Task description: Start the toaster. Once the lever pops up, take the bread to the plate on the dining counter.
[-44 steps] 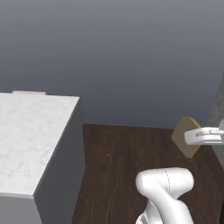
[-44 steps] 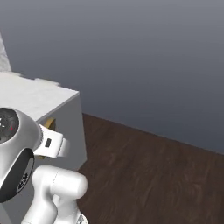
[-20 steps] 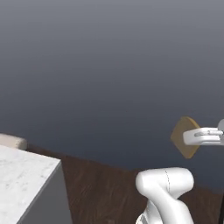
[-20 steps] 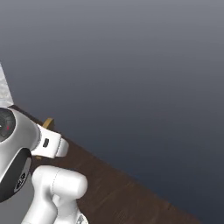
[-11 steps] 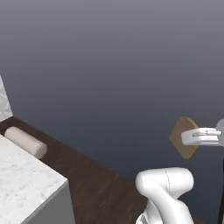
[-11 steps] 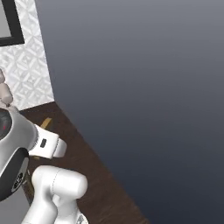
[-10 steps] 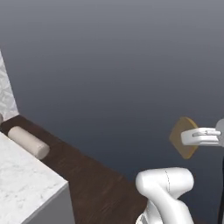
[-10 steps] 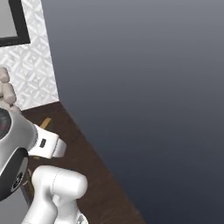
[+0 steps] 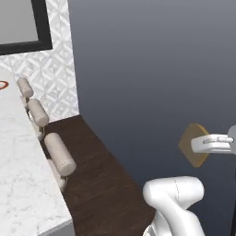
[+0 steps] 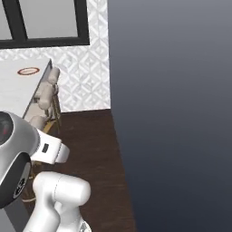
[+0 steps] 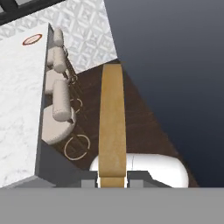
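Observation:
My gripper [image 9: 197,144] is held up at the right of the left base view, shut on the bread [image 9: 193,131], a tan-brown slice standing on edge. In the hand view the bread [image 11: 112,118] rises edge-on between my fingertips, with the gripper [image 11: 112,180] at the bottom. The plate [image 10: 28,71], red-rimmed with a white centre, lies far off on the dining counter [image 10: 16,93]. It shows too as the plate [image 11: 33,40] on the white marble dining counter [image 11: 17,105], and as a sliver of plate [image 9: 2,85] on the dining counter [image 9: 18,175]. The toaster and the lever are out of view.
Beige stools [image 9: 59,153] [image 11: 59,105] [image 10: 45,93] line the counter's right side over dark wood floor. A dark grey wall [image 9: 152,69] runs along the right. A patterned white wall with a black-framed window [image 10: 45,22] closes the far end.
The whole picture has swung as the base turned: more of the stools, the plate and the window wall have come into view. The bread stays in the shut gripper, held the same way.

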You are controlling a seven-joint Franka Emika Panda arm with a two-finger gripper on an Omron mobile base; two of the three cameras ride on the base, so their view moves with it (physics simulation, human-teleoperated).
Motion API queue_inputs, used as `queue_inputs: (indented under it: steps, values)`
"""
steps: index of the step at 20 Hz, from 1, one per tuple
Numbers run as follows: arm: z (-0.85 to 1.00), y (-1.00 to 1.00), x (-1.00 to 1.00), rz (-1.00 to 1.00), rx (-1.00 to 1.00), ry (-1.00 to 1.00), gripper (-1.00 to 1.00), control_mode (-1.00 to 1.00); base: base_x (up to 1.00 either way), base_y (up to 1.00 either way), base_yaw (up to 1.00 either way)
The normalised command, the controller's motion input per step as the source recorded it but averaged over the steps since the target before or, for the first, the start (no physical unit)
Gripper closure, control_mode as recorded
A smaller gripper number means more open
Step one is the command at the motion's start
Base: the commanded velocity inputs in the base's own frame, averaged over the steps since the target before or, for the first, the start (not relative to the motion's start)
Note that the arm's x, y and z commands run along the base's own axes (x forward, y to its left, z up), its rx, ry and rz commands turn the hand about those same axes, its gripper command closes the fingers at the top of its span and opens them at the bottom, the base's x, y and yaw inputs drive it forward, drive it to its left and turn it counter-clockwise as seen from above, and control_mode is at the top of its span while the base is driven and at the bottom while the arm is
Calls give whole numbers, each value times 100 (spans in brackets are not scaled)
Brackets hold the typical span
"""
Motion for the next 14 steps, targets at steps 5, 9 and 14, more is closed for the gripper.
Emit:
queue_inputs:
  steps: [5, 9, 14]
  values:
    - [0, 0, 0, 0, 0, 0, 100, 100, 100, -28, 57]
    - [0, 0, 0, 0, 0, 0, 100, 100, 100, -30, 46]
    - [0, 0, 0, 0, 0, 0, 100, 100, 100, -49, 32]
